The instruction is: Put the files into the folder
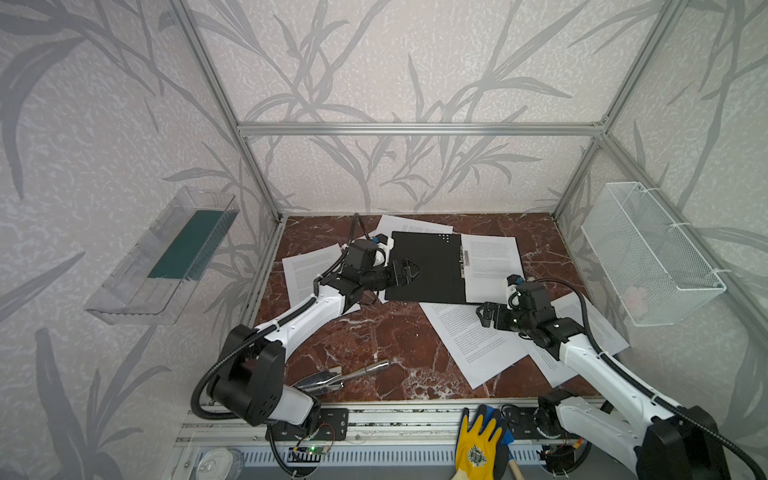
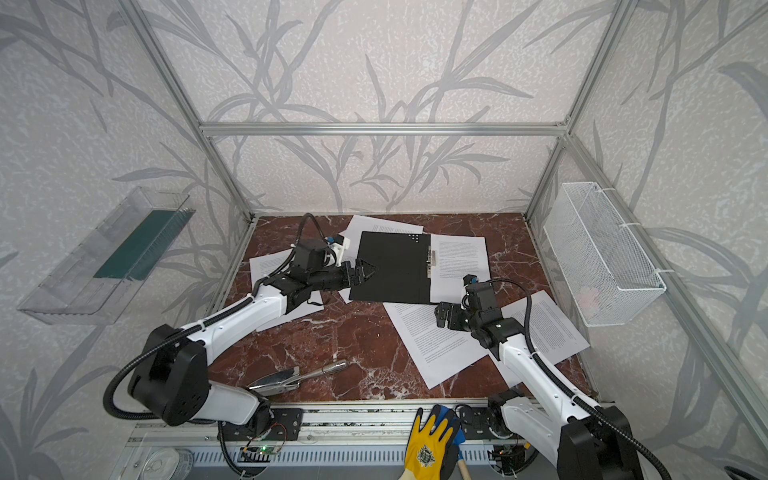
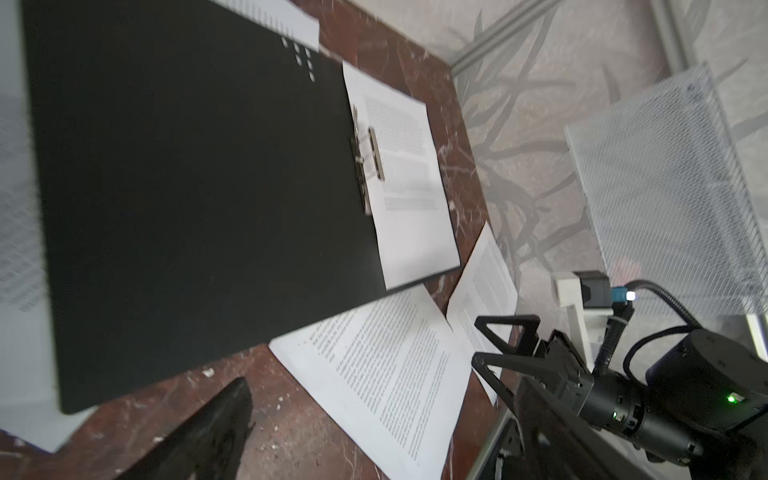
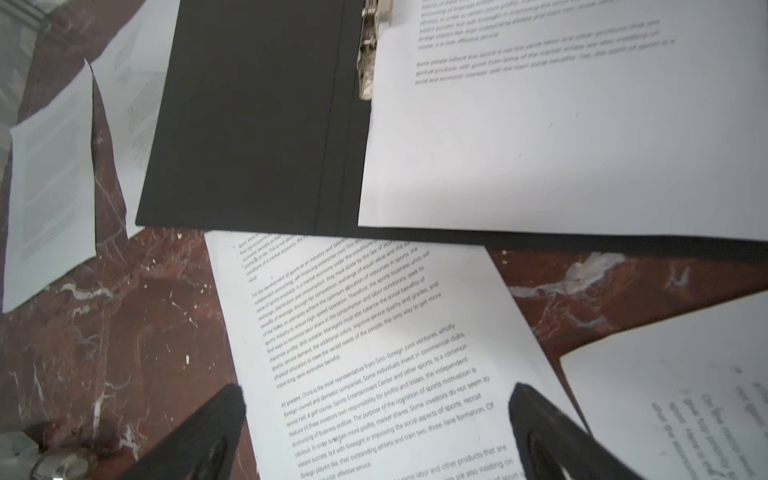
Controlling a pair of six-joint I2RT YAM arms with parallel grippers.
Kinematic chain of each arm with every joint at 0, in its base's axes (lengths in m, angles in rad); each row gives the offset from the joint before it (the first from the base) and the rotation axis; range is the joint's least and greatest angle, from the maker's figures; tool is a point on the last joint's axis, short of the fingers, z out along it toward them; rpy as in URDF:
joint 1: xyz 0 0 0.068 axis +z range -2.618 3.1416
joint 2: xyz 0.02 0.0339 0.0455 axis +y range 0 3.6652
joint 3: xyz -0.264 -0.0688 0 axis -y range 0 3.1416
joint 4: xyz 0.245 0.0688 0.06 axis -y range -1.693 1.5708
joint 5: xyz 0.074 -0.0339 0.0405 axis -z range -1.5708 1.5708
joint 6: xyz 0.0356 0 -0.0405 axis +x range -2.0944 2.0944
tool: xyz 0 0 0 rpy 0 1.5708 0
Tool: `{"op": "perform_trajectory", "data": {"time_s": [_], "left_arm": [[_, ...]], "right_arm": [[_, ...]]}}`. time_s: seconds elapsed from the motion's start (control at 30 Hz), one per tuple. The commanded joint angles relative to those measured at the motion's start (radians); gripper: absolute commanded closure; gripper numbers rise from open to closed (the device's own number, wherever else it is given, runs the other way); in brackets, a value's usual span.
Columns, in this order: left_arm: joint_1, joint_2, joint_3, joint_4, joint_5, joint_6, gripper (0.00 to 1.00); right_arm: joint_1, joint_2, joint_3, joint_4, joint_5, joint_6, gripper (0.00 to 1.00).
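Open folder (image 1: 432,291) lies on tabletop (image 1: 374,332); left gripper (image 1: 411,272) wide above it, right gripper (image 1: 483,316) wide over files (image 1: 473,345).

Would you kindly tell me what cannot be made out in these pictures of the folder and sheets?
- Outside of the folder: both top views, it lies open, black inside up.
- Sheet at its far edge: both top views, mostly covered by the folder.
- Print on the sheet in the folder: left wrist view, blurred; both top views, too small.
- Pink thing in the wire basket: both top views, blurred behind mesh.
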Motion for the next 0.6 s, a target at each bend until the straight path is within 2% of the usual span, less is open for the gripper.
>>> {"op": "perform_trajectory", "data": {"time_s": [0.0, 0.1, 0.17, 0.27, 0.4, 0.57], "left_arm": [[-0.088, 0.021, 0.011, -0.109, -0.083, -0.08, 0.03], [-0.142, 0.037, -0.007, -0.133, -0.093, -0.12, 0.04], [-0.182, 0.053, -0.023, -0.119, -0.097, -0.155, 0.04], [-0.23, 0.101, -0.05, -0.057, -0.095, -0.246, 0.04], [-0.279, 0.168, -0.09, 0.03, -0.082, -0.354, 0.05], [-0.323, 0.209, -0.11, 0.081, -0.067, -0.437, 0.06]], "right_arm": [[0.015, -0.023, -0.07, 0.093, -0.017, 0.026, 0.01], [0.019, -0.031, -0.095, 0.134, -0.019, 0.008, 0.01], [0.033, -0.041, -0.087, 0.102, 0.024, 0.027, 0.01], [0.082, -0.029, -0.122, 0.157, 0.077, 0.056, 0.01], [0.084, -0.011, -0.111, 0.111, 0.114, 0.094, 0.01], [0.084, 0.0, -0.095, 0.052, 0.215, 0.162, 0.01]]}}
